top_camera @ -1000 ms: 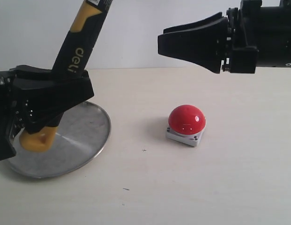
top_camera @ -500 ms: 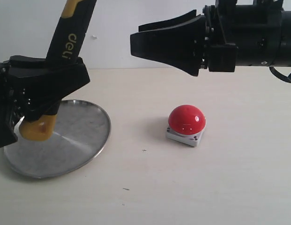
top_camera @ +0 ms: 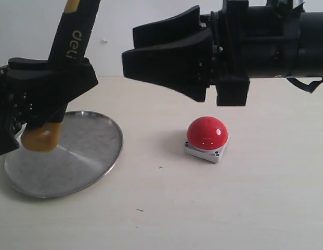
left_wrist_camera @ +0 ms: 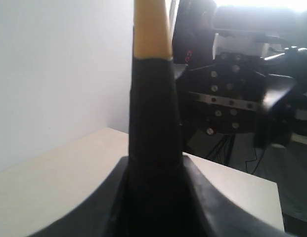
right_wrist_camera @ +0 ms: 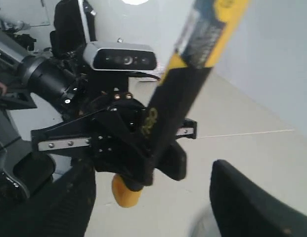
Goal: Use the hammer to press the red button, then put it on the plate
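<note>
Exterior view, from my remote station: the red button sits on its square grey base on the pale bench, and I take every position from it. The plate lies flat on the bench well to the left of the button, with bare bench between them. Over the half of the plate farther from the button, the left tool is clamped around the lower handle of the hammer. The hammer stands steeply, leaning a little toward the button at its top. Its yellow end hangs low over the plate, on the side away from the button; I cannot tell whether it touches the metal. The head is out of the picture at the top. The right tool hovers above the button without touching it, lying roughly level, its tips reaching past the button toward the hammer. Its jaws stand spread, with nothing between them. On the right wrist view the hammer's handle crosses the gap between those spread fingers, well clear of both. The left wrist view shows the black handle rising from the clenched fingers.
</note>
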Controlling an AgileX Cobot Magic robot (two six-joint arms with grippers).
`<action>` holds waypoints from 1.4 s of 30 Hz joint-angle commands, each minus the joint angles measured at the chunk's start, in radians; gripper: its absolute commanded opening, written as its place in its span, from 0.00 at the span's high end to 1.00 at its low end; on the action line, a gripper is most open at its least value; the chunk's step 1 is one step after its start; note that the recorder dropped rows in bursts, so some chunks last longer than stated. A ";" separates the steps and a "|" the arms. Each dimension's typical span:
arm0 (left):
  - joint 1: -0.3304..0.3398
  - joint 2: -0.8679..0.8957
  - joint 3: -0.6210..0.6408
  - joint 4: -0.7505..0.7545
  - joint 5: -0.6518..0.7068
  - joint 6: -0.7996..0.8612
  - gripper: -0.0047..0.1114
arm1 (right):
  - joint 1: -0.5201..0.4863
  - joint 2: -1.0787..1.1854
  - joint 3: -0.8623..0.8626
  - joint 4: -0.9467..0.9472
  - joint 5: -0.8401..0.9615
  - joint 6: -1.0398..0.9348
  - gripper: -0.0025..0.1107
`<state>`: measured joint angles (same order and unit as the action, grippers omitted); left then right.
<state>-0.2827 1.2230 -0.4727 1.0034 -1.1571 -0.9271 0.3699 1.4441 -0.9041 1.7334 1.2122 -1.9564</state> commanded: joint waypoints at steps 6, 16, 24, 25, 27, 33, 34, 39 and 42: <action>0.004 -0.012 -0.008 -0.076 -0.064 -0.025 0.96 | 0.037 0.129 -0.174 0.011 0.009 0.094 0.41; 0.004 -0.012 -0.008 -0.083 -0.064 -0.020 0.96 | 0.128 0.247 -0.320 0.011 0.009 0.127 0.41; 0.004 -0.012 -0.008 -0.085 -0.064 -0.020 0.96 | 0.164 0.247 -0.332 0.011 0.009 0.127 0.47; 0.004 -0.012 -0.008 -0.085 -0.064 -0.020 0.96 | 0.164 0.247 -0.332 0.011 0.009 0.127 0.48; 0.004 -0.012 -0.008 -0.087 -0.064 -0.020 0.96 | 0.164 0.247 -0.332 0.011 0.009 0.139 0.49; 0.004 -0.012 -0.008 -0.093 -0.064 -0.020 0.96 | 0.164 0.247 -0.332 0.011 0.009 0.153 0.50; 0.004 -0.012 -0.008 -0.093 -0.064 -0.020 0.96 | 0.164 0.247 -0.332 0.011 0.009 0.153 0.52; 0.004 -0.012 -0.008 -0.093 -0.064 -0.020 0.96 | 0.164 0.247 -0.332 0.011 0.009 0.153 0.78; 0.004 -0.012 -0.008 -0.084 -0.064 -0.018 0.96 | 0.164 0.247 -0.332 0.011 0.009 0.153 0.98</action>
<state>-0.2827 1.2230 -0.4727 0.9792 -1.1643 -0.9482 0.5315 1.6914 -1.2298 1.7445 1.2072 -1.7956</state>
